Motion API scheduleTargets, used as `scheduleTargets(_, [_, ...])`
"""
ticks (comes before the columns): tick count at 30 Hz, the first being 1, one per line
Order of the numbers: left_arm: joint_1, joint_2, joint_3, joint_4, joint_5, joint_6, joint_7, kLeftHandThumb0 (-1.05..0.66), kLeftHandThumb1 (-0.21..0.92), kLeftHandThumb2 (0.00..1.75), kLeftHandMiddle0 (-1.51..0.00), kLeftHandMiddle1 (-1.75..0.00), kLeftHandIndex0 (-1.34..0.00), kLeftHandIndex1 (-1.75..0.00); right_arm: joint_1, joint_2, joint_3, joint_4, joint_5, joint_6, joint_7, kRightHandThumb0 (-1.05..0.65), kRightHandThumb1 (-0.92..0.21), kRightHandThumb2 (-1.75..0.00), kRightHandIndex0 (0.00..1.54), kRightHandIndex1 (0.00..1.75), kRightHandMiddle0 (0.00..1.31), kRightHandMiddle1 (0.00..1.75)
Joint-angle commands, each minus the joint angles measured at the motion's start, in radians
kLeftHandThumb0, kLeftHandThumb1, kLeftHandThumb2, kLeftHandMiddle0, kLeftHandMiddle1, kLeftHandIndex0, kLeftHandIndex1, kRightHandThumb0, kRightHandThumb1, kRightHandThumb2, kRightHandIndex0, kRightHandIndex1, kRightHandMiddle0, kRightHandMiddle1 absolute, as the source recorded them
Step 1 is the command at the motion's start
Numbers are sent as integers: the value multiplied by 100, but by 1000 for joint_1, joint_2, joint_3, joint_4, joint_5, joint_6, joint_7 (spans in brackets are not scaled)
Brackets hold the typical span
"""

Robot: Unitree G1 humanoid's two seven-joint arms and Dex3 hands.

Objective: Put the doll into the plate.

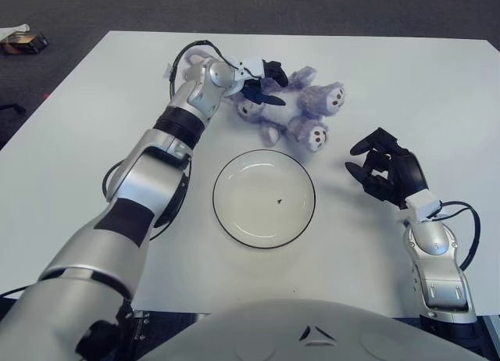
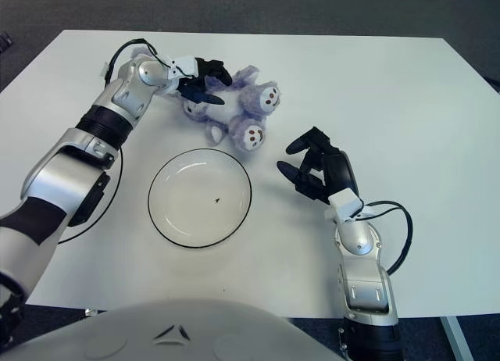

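White table (image 1: 94, 126) | left hand (image 1: 262, 83) gripping doll (image 1: 301, 111) | plate (image 1: 264, 198) empty

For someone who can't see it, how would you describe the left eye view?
The left hand grips a purple doll on the white table, beyond an empty white plate. The right hand is mostly closed, right of the plate.

Purple doll (image 1: 301, 111), white black-rimmed plate (image 1: 226, 220), white table (image 1: 406, 87)
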State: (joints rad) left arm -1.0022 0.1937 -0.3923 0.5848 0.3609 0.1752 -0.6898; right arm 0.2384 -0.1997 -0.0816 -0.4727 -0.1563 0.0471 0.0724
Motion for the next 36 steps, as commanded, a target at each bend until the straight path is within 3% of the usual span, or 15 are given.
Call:
scheduleTargets(1, [73,-32,-22,-14,-41,64,-78,-41,92,26,-43,-152,-23,-71,1,6,-12,-3,10,-18,-8,-36,-92,-25,82,175,49,144])
scheduleTargets(8, [86,-33,-35,-72,-52,115,-87,-40,92,25,-44,-143,-23,-65,3,7,-14,-1,12,-23,-9,-36,-92,-25,82,175,49,144])
scheduleTargets(22, [88,-27,-54,-101,-53,124,-93,-41,92,24,-44,-136,-27,-56,8,13,-22,0,19,-27,-14,-36,-92,-26,82,175,49,145])
scheduleTargets(28, [81,-29,-28,-95,-67,119,-71,-42,92,24,-45,-133,-29,-52,11,25,-33,2,14,-39,-33,-36,-92,-26,81,175,48,145])
scheduleTargets(30, [81,-28,-15,-96,-75,109,-63,-43,92,24,-45,-125,-29,-50,12,28,-36,2,11,-43,-39,-36,-92,-26,81,175,48,145])
scheduleTargets(33, [103,-18,26,-118,-110,13,-37,-43,92,24,-46,-114,-30,-48,14,30,-40,0,9,-43,-46,-36,-92,-26,81,175,48,145])
scheduleTargets(36, [142,1,65,-127,-149,-160,-4,-43,92,23,-46,-104,-31,-47,17,31,-44,-1,10,-42,-49,-36,-92,-26,80,175,48,145])
